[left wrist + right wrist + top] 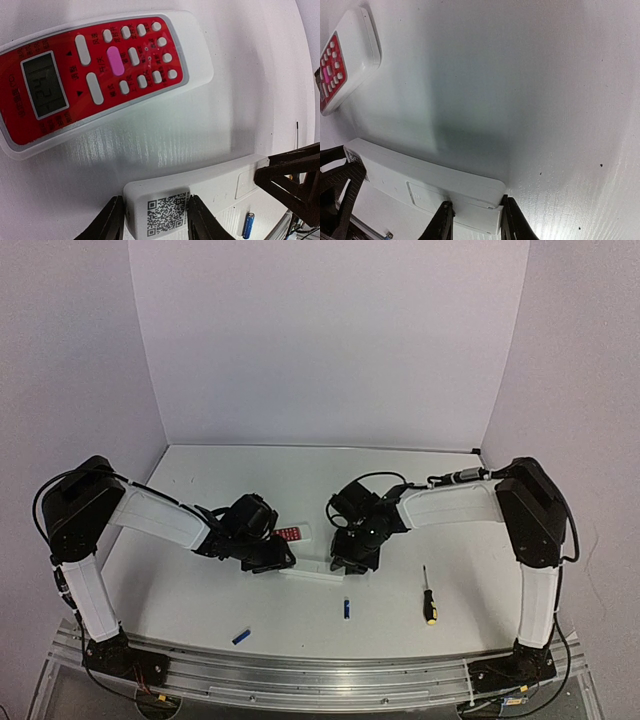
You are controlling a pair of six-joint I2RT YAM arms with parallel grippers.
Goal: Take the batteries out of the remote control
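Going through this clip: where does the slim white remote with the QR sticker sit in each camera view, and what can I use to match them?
Top external: the white remote control lies at centre, just below the middle.
Left wrist: along the bottom, centre to right, QR end nearest.
Right wrist: lower left to bottom centre.
Shared landmark: the red-faced remote, just beyond it in every view.

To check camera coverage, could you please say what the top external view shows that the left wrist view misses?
Top external only: the left battery and the screwdriver handle. Left wrist only: the QR sticker. Both: white remote, red remote, the right battery, and the left pincer and right pincer at the white remote's ends.
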